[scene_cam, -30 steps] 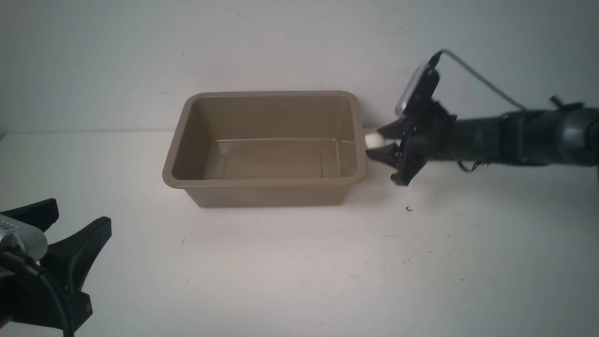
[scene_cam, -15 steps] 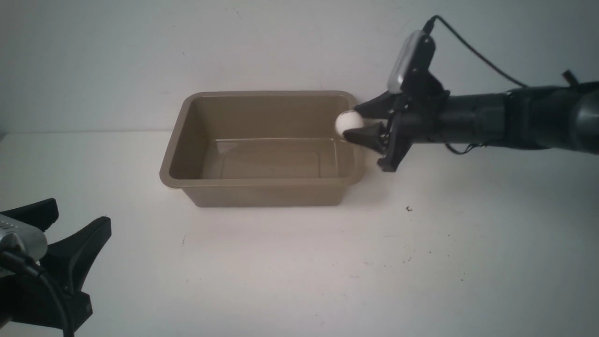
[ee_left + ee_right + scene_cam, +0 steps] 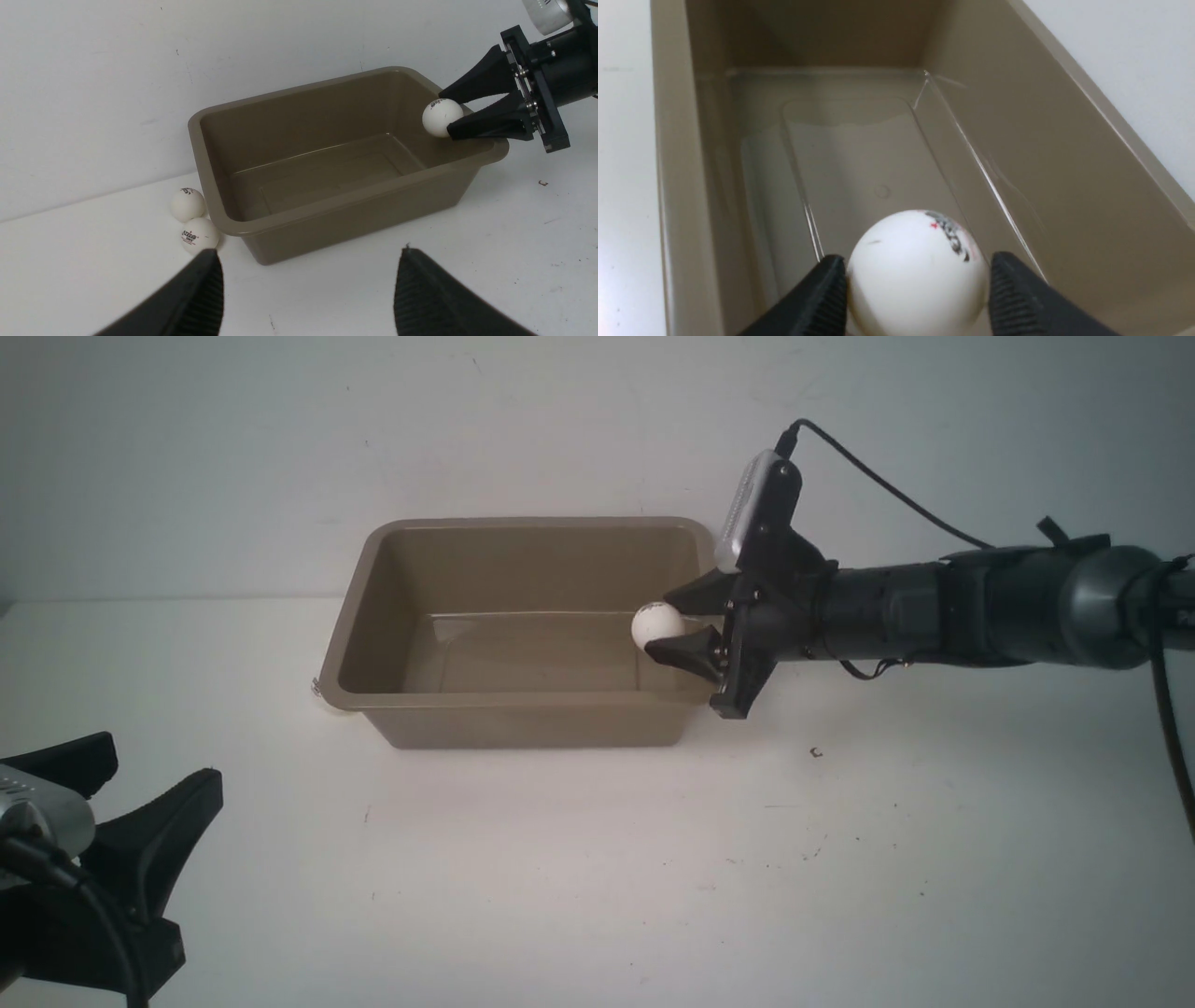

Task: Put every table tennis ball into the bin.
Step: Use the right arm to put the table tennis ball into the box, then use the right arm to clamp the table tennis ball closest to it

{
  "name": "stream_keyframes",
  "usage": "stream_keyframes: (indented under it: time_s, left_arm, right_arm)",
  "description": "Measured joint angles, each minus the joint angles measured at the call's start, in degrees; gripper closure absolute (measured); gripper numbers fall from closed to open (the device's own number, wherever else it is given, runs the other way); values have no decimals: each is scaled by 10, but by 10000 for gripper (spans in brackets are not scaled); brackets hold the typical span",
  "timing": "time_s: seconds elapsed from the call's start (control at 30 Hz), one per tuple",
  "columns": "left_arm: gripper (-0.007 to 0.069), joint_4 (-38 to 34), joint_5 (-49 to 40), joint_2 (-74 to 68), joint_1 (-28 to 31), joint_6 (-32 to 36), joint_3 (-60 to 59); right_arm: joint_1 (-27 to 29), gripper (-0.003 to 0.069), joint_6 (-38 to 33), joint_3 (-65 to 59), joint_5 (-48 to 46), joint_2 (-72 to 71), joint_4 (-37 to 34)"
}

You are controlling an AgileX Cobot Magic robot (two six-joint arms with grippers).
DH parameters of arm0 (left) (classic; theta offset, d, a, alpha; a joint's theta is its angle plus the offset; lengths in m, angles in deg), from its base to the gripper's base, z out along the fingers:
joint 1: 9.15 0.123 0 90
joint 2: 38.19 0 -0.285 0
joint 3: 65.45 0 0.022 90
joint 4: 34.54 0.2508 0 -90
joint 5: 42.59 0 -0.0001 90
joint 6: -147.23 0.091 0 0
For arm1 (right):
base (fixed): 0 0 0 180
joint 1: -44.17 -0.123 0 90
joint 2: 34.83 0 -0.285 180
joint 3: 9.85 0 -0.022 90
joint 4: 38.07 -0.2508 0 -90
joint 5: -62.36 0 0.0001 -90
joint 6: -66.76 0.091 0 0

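Bin: the landmark, a tan-brown tub [image 3: 541,702] standing upright on the white table [image 3: 560,877], close to the wall [image 3: 560,429]; its inner floor shows bare in the left wrist view.
Held ball: a white sphere [image 3: 657,624] with a dark printed mark, at the bin's right end, over the opening and inside the rim line.
Right gripper: reaching in over the bin's right rim [image 3: 655,621], its two fingertips to either side of the held ball; the right wrist view shows them at the ball's sides, pinching it.
Right arm [image 3: 990,607]: stretched out to the right of the bin, a cable looping above it.
Other balls: two, on the table just beside the bin's left end, one nearer the wall [image 3: 187,205], the other with a dark logo [image 3: 200,235]; they sit close together.
Left gripper: well apart from the bin, nearer the camera and to its left [image 3: 308,289], fingers spread wide with nothing between them.
Speck: a small brown mark [image 3: 816,752] on the table, right of the bin.
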Motion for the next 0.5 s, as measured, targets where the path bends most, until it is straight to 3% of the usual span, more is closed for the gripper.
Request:
stream_keyframes:
  time_s: [0.1,0.2,0.5]
  left_arm:
    - [178,0,0,0,0,0,0]
    - [178,0,0,0,0,0,0]
    - [178,0,0,0,0,1,0]
  right_arm:
    - [2,167,-5,0,6,-7,-1]
    - [12,137,-20,0,23,-22,0]
    - [116,131,-10,1,71,-41,-4]
